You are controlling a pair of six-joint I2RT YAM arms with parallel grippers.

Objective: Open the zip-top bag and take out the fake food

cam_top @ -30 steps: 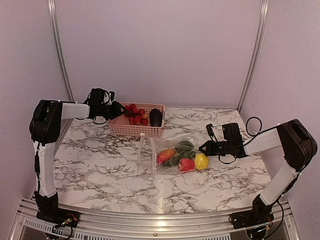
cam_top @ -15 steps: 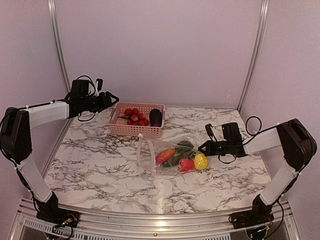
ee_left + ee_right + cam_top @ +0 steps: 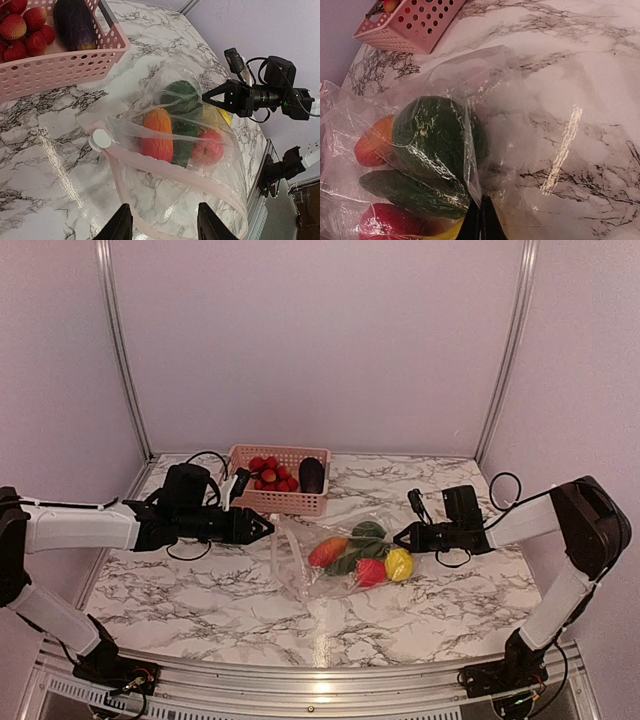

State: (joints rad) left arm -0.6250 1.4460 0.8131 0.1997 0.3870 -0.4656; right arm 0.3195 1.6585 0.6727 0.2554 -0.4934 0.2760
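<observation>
The clear zip-top bag (image 3: 335, 555) lies on the marble table, its mouth open toward the left. Inside it are an orange piece (image 3: 157, 133), a round dark green piece (image 3: 435, 135), a green cucumber (image 3: 415, 194), a red piece (image 3: 371, 571) and a yellow lemon (image 3: 400, 563). My right gripper (image 3: 399, 537) is shut on a fold of the bag's closed end (image 3: 472, 185). My left gripper (image 3: 162, 225) is open and empty, just outside the bag's pink zip rim (image 3: 165, 167). Red strawberries (image 3: 268, 472) and a purple eggplant (image 3: 312, 474) lie in the pink basket (image 3: 280, 500).
The pink basket (image 3: 60, 70) stands at the back of the table, just behind the bag. The bag's white slider (image 3: 100, 140) sits at the far end of the zip. Metal frame posts rise at the back corners.
My left arm has swung from above the basket forward to the bag's open mouth. The right gripper has held the bag's end almost still; the food has barely shifted.
</observation>
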